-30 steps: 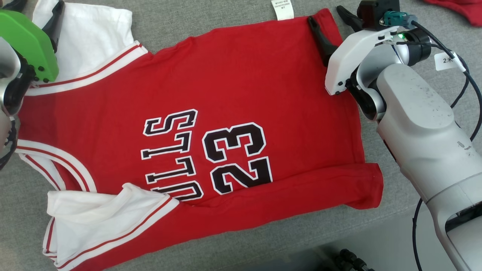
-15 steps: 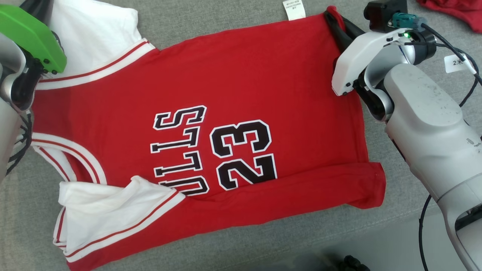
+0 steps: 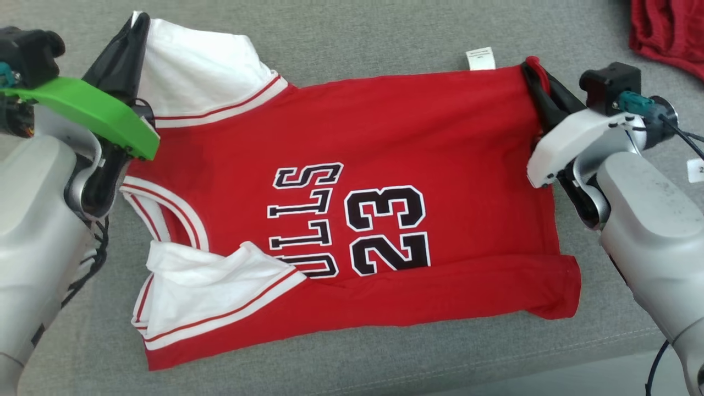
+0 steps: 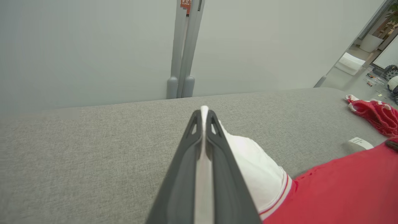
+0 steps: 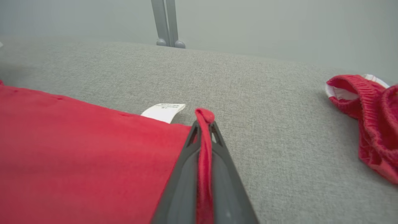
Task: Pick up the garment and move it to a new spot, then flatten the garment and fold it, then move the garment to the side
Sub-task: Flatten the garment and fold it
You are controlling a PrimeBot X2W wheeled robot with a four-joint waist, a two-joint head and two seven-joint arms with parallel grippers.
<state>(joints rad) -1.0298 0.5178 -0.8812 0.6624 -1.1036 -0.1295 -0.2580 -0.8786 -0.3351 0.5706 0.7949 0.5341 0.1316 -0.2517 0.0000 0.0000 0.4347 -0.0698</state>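
Clamped now where a second ago stood open: left gripper [image 3: 138,25] on the white far sleeve of the jersey [image 3: 352,220], right gripper [image 3: 532,70] on the red far hem corner. Whole head view shifted as well, so camera motion rather than cloth travel. From the head: spread print-up on the grey surface [image 3: 385,38], drawn taut between the two pinches, near sleeve flopped over the chest, near side doubled over in a band. Probably the start of a lift or drag by the far edge. From the left wrist: fingers [image 4: 183,174] pressed together on a thin white strip, visible right up to the tips. Shallow bite, so a chance of slipping free under a hard pull. From the right wrist: closed on a rolled red corner poking just past the tips, label [image 5: 163,110] just beside. Same slip risk with any sideways pull against the left. Danger from an uneven lift: one end down, cloth bunched. Danger from a low drag: near folds carried along, creases deepened. Red cloth [image 5: 370,124] off to the right, well apart for now, yet open to a snag on a wide swing that way.
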